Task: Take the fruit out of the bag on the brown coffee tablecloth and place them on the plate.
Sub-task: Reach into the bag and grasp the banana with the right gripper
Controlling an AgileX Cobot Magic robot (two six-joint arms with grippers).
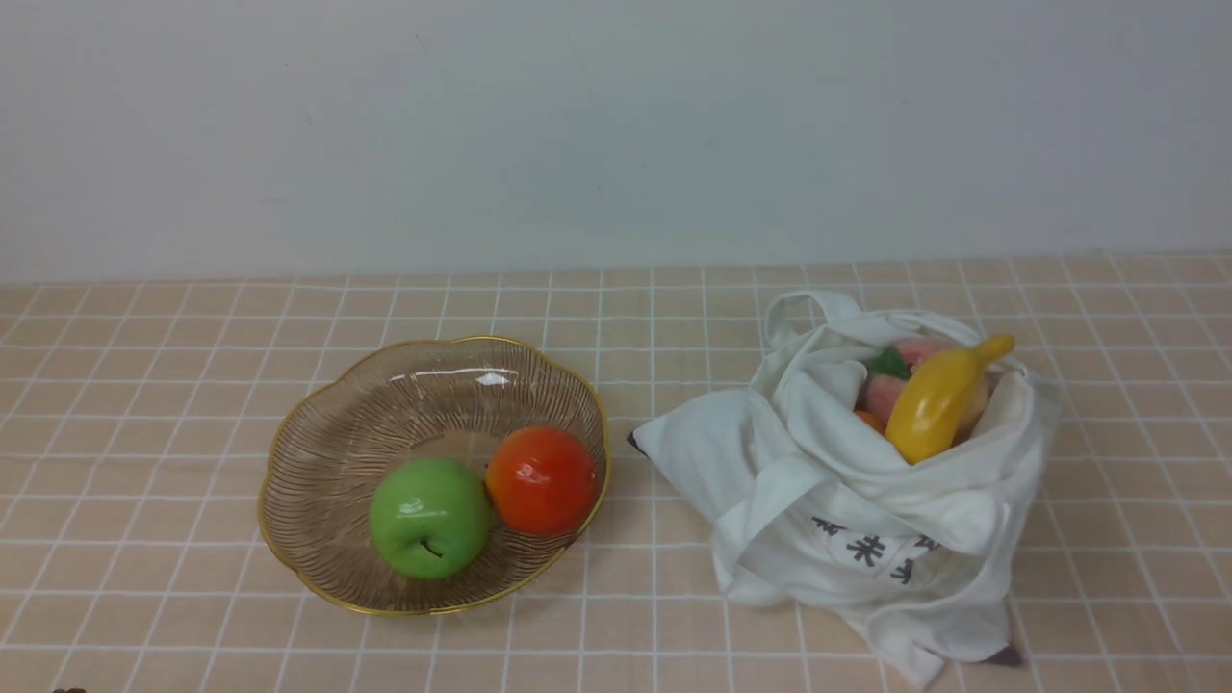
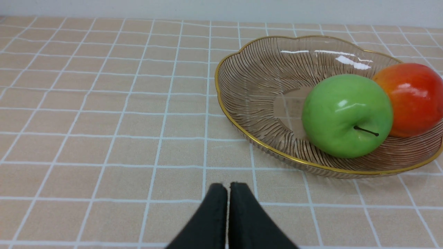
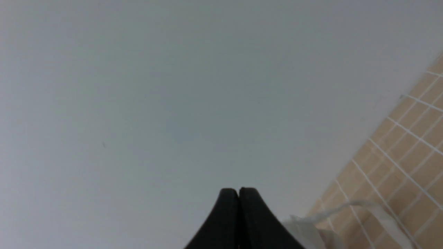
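The brown coffee tablecloth (image 1: 192,308) carries the bag (image 1: 818,500) at right — banana (image 1: 938,399) and peach (image 1: 881,393) in its open mouth, perhaps something orange beneath — and the plate (image 1: 318,452) at left (green apple (image 1: 428,518) touching red-orange ball (image 1: 542,479) inside). The left gripper (image 2: 227,188) and right gripper (image 3: 238,192) are both clenched, empty.

Front: up high, facing the wall (image 1: 616,125), plate (image 1: 327,443) left of centre.
Left wrist: low, close beside that same plate (image 2: 256,79).
Right wrist: tilted at wall.
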